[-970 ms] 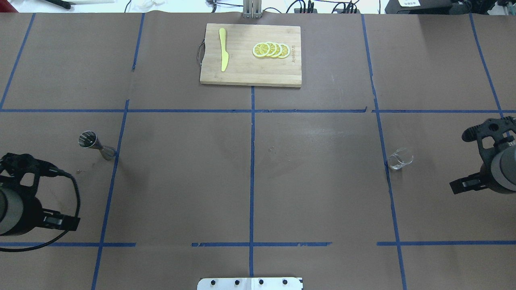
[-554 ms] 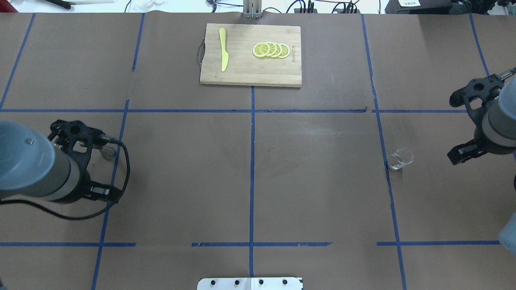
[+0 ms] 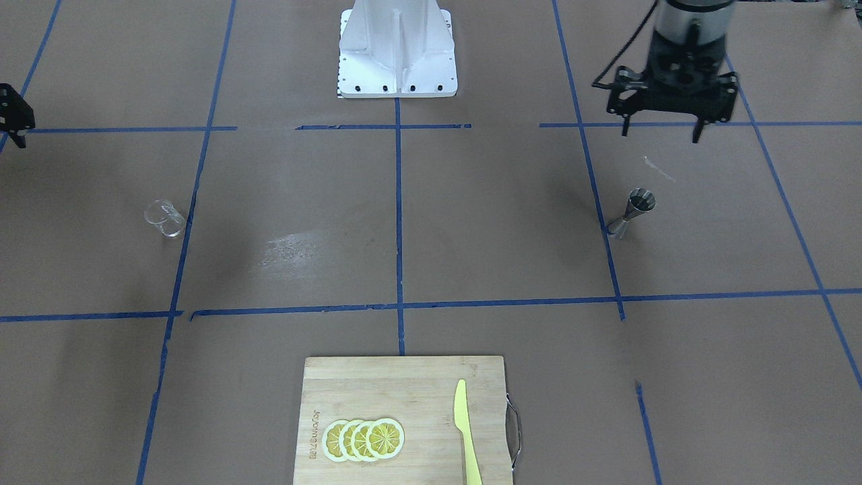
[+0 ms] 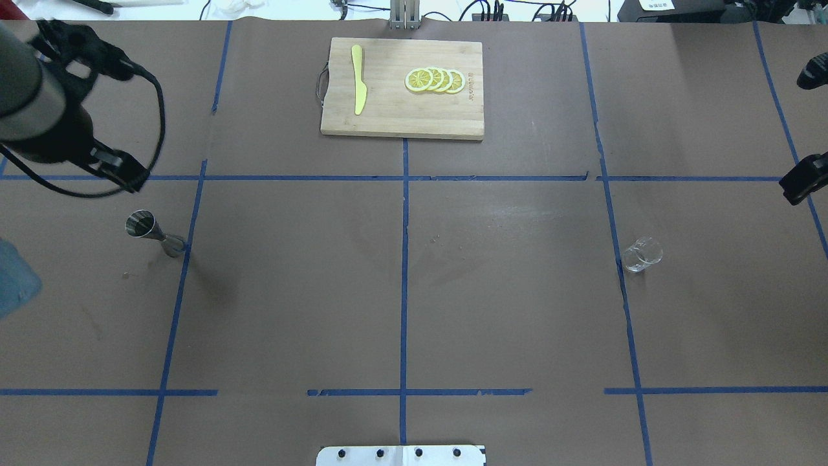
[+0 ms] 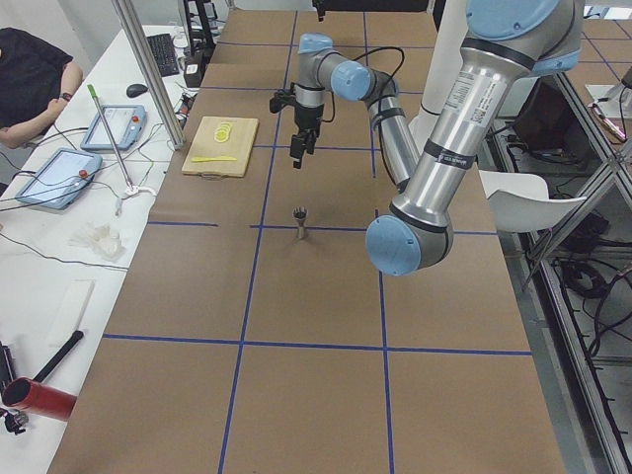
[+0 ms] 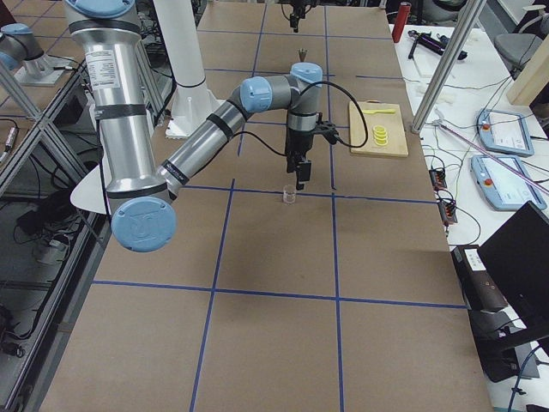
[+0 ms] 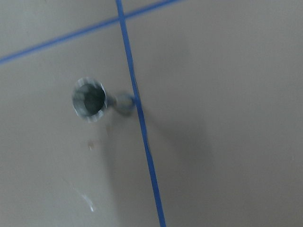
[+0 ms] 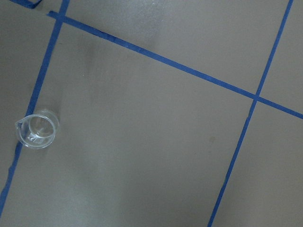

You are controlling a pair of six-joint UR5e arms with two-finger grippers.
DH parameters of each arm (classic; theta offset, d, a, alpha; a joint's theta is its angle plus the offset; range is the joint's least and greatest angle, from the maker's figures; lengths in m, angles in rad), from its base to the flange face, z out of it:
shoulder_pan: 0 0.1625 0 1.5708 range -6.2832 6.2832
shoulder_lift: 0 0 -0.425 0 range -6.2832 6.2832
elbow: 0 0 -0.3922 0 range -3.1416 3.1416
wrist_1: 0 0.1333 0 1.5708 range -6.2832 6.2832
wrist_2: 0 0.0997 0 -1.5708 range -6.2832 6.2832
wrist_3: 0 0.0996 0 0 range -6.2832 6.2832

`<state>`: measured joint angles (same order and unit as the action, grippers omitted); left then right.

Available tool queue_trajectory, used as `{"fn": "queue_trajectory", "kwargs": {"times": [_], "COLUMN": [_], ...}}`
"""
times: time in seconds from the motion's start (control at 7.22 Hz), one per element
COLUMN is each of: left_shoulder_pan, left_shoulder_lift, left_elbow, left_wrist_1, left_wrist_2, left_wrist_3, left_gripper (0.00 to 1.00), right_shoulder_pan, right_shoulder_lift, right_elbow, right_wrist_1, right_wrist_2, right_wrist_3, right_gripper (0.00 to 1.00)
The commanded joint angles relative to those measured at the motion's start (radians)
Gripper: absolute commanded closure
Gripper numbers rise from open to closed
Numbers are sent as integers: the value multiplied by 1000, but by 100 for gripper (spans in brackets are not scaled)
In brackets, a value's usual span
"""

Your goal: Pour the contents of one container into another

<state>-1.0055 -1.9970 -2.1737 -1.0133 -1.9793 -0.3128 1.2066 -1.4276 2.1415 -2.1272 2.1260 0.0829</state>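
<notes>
Presently we log glass cup (image 4: 642,254) and metal jigger (image 4: 150,232) upright, well apart, contents not discernible; left gripper (image 3: 661,133) and right gripper (image 4: 795,133) hang with fingers spread, gripping nothing.

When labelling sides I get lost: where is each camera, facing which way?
Front-facing: across the table, facing the base; left gripper and jigger on its right.
Overhead: behind the robot, looking forward and down; right gripper at right edge.
Exterior left: table's end, left arm near.
Exterior right: other end, right arm near.
Left wrist: down onto jigger; no body shows.
Right wrist: down onto glass cup; no body shows.
Front-facing and overhead share the cutting board, mirrored.
</notes>
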Motion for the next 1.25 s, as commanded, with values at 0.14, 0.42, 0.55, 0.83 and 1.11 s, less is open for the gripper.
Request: {"fn": "queue_trajectory", "kwargs": {"times": [0.14,0.42,0.55,0.83,1.11], "left_shoulder_pan": [-394,-513,-528,-535,-533], "left_shoulder_lift": [65,208,268,375,451], "left_elbow": [278,427,489,509,517], "left_wrist_1": [-143,-430,-599,-653,-642], "left_wrist_2": [-224,-250,-250,-259,-299], "left_wrist_3": [476,488,486,491,436], "left_gripper": [0,0,0,0,0], "right_shoulder_pan": [242,300,300,300,301], "right_shoulder_lift": [-54,-90,-96,-97,-105], "right_elbow": [-207,-329,-372,-429,-436], "right_wrist_1": [120,301,353,371,398], "right_wrist_2": [259,252,250,253,259], "right_wrist_3": [-248,-247,-243,-114,-112], "right_gripper": [0,0,0,0,0]}}
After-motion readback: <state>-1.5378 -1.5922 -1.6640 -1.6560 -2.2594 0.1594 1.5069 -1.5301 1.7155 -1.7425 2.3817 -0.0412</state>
